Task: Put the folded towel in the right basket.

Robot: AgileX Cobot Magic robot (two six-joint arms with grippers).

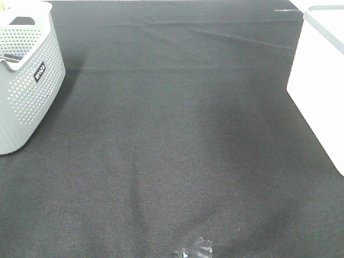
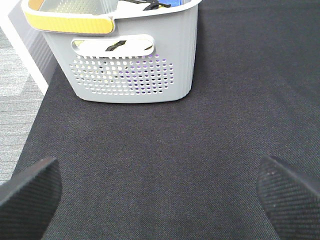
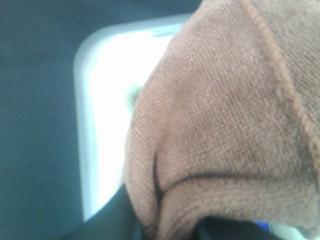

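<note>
Brown terry towel [image 3: 225, 125] filled the right wrist view, pinched in the right gripper [image 3: 167, 227], directly above the white plastic basket [image 3: 82, 125]. Left gripper [image 2: 160, 200] sat spread wide over the black woven tablecloth [image 2: 165, 140], with the grey perforated basket with yellow handle [image 2: 130, 70] ahead of it and grey floor [image 2: 15, 100] beside the cloth edge.

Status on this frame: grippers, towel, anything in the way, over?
Left gripper open, empty, facing the grey basket. Right gripper shut on brown towel, held over the white basket rim. Nothing seen blocking the drop.
</note>
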